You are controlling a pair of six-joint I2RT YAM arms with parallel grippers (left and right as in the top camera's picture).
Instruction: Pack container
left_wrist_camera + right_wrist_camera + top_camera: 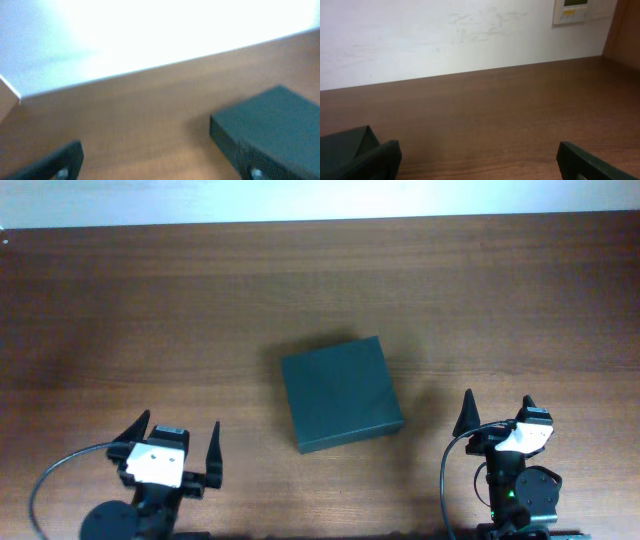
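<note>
Black plastic, both claws. Left gripper [178, 430] at the near-left of the table [150, 310], spread as wide as can be, gripping nothing, tips pointing toward the far edge. Right gripper [498, 405] at the near-right, likewise fully spread and empty, tips aimed the same way. Both arms low at the near edge, bases partly cut off by the frame, a thin cable [45, 475] looping out beside the left one.

Between the two and a little farther out, near the table's middle: the container [340, 392], dark green-black, roughly square, lid lying flat and shut, turned slightly off square to the table's edges. Touches neither claw. Sits nearer the right one than the left, its near-right corner close to that gripper's inner finger but apart from it. Bare brown wood all round: wide open room to the left, behind, and to the far right, and a narrower strip in front before the near edge.

From the left wrist, blurred: one corner and a side wall of the container at right, partly behind the right-hand finger, with the table's far edge against a bright background. From the right wrist, sharper: only a sliver of the container at far left, just behind the left-hand finger, then a long stretch of bare wood up to a pale scuffed wall [445, 40]. Small wall panel [575, 10] at top right, seen in this view alone.
</note>
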